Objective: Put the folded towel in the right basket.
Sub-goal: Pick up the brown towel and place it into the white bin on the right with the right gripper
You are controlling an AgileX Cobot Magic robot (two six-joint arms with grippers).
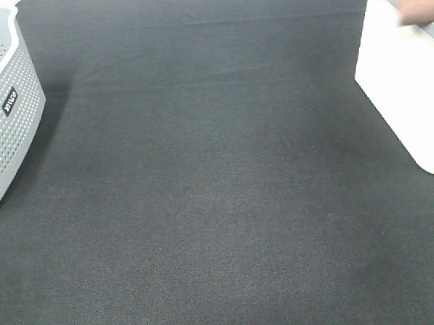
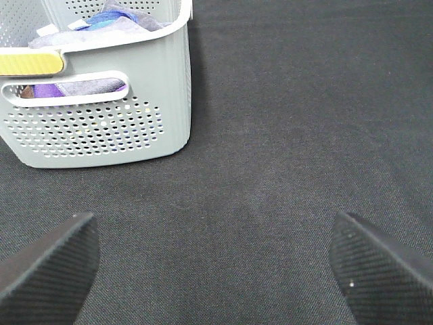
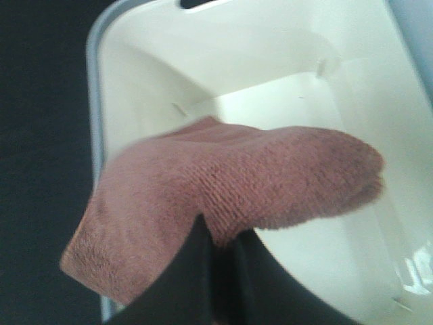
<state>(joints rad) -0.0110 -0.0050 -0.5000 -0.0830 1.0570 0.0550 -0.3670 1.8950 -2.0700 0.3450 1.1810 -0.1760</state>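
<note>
The right claw grips the towel by its near edge so it hangs ahead over the basket for release; the left claw idles open.

On my left gripper I see two black fingers. They are broad and wedge-shaped, with rounded corners and pads covered in a fine, woven-looking grip texture. One of them carries a tiny pale speck. My right gripper looks plain matte black, and its fingertips are smoother, narrowing to a thin edge. The view there is slightly blurred.
</note>
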